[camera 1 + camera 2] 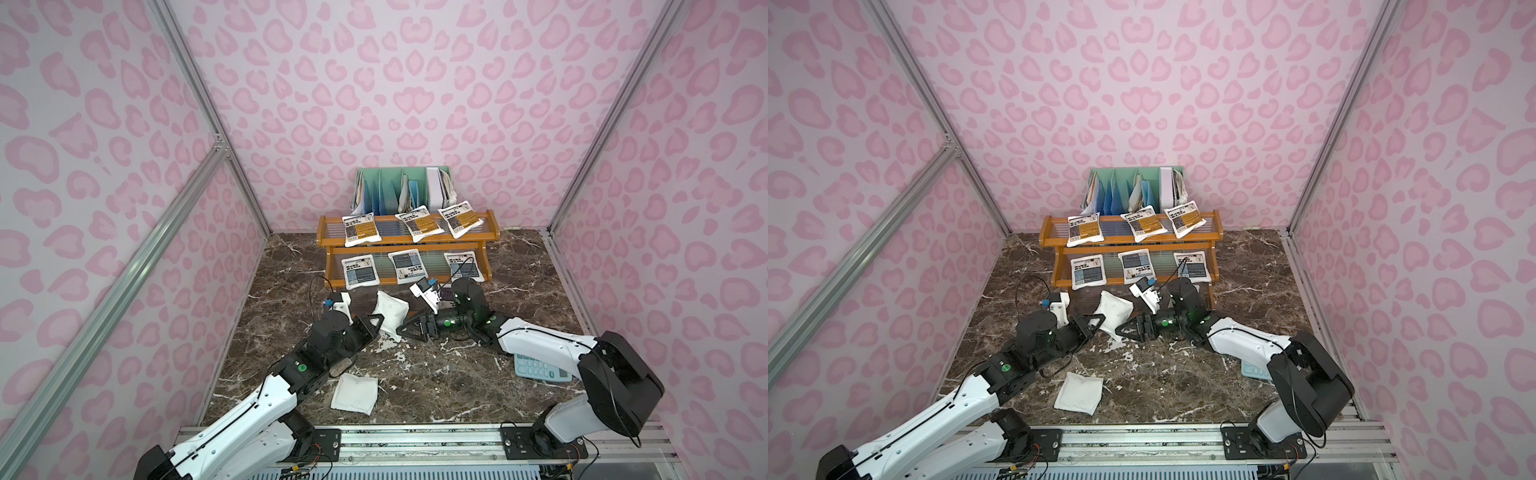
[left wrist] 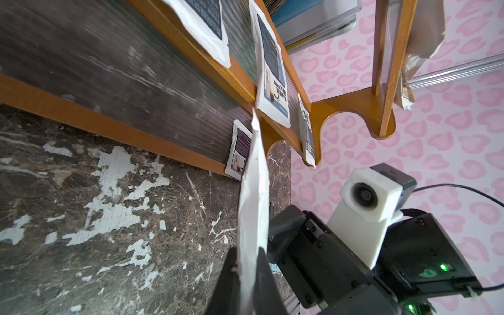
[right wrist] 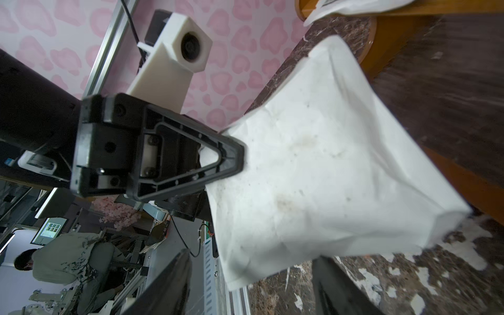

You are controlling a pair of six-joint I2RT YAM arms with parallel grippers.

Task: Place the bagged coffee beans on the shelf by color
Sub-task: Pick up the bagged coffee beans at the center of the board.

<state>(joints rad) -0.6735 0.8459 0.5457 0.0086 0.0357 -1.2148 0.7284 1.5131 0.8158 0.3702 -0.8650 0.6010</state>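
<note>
Marble, dark brown with white veins and flaked pale patches, makes the tabletop (image 1: 457, 374). At its far side stands the shelf (image 1: 326, 232), an orange-brown wooden stepped rack with clear ribbed tiers. Three orange-yellow pouches (image 1: 419, 226) lie on the top tier and three blue pouches (image 1: 408, 266) on the middle one. A purple pouch (image 2: 240, 148) lies toward the right end of the lowest tier. Just near of that lowest tier, a white pouch (image 1: 390, 316) is held on edge, its plain crumpled back showing, faintly stained. The left gripper (image 1: 377, 321) is clenched on the pouch's left edge, its black triangular fingers pinching the seam. The right gripper (image 1: 405, 328) points at the pouch from the right with its jaws parted. In the right wrist view the pouch's lower corner lies between the two fingers, and I cannot tell whether they touch it. Nearer, beside the left arm, another pouch (image 1: 355, 392) lies flat on the marble, white back up.
</note>
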